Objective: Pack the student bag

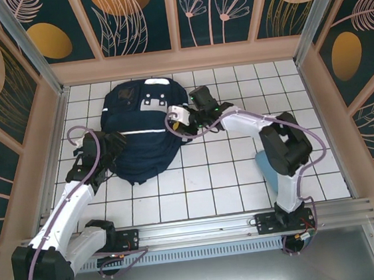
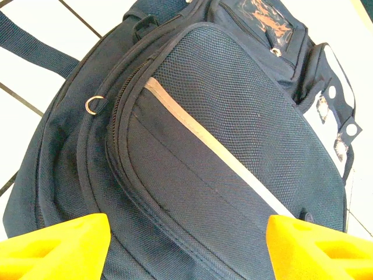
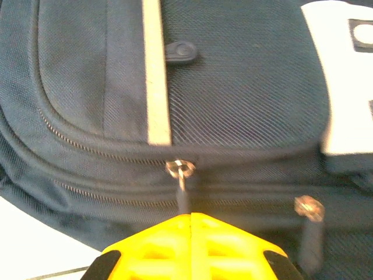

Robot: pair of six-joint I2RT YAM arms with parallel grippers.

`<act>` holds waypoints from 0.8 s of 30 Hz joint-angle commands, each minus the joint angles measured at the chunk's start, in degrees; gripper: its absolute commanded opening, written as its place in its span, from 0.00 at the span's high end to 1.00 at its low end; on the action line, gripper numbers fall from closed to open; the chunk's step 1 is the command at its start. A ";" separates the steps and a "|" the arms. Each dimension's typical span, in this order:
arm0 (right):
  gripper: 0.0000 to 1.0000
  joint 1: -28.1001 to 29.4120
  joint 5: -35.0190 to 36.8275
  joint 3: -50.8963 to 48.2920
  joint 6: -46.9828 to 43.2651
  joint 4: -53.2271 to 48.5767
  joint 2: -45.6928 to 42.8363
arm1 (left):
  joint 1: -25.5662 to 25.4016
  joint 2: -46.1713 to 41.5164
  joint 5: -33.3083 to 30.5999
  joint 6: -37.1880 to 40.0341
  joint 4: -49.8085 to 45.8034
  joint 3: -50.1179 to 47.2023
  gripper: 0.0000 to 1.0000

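The student bag (image 1: pixel 139 135), a big dark navy backpack with a white stripe and a white patch, lies flat on the tiled table at the back left. At its left edge, my left gripper (image 1: pixel 112 148) is open. In the left wrist view its yellow fingers (image 2: pixel 58 248) stand wide apart over the bag's front pocket (image 2: pixel 221 128), holding nothing. My right gripper (image 1: pixel 172 123) is at the bag's right side. In the right wrist view this gripper (image 3: pixel 191 217) is shut on a dark zipper pull (image 3: pixel 183 195) hanging from a metal slider (image 3: pixel 179 169).
A second zipper pull (image 3: pixel 308 210) hangs to the right of the held one. A pale blue flat thing (image 1: pixel 264 165) lies by the right arm's elbow. Wooden walls (image 1: pixel 178 59) enclose the white tiled table (image 1: pixel 205 185) on three sides.
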 commanded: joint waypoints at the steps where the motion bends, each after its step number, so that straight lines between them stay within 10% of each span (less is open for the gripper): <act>1: 1.00 -2.29 6.17 -2.59 3.18 2.73 -4.11 | 0.43 1.34 1.70 1.78 2.74 0.72 0.28; 8: 0.98 -5.20 8.93 -2.97 5.07 -1.05 -4.09 | 0.37 6.98 5.99 3.51 6.52 1.78 0.28; 12: 0.60 -3.83 2.29 -3.91 4.85 0.92 -4.41 | 0.37 5.44 0.41 3.35 5.20 1.89 0.27; 16: 0.44 -0.54 -1.26 -1.80 5.99 3.55 -1.63 | 0.50 4.05 -2.28 3.69 3.09 1.99 0.27; 24: 0.39 2.62 -3.86 3.67 4.79 4.70 5.84 | 2.96 3.05 -1.05 4.40 2.13 1.92 0.24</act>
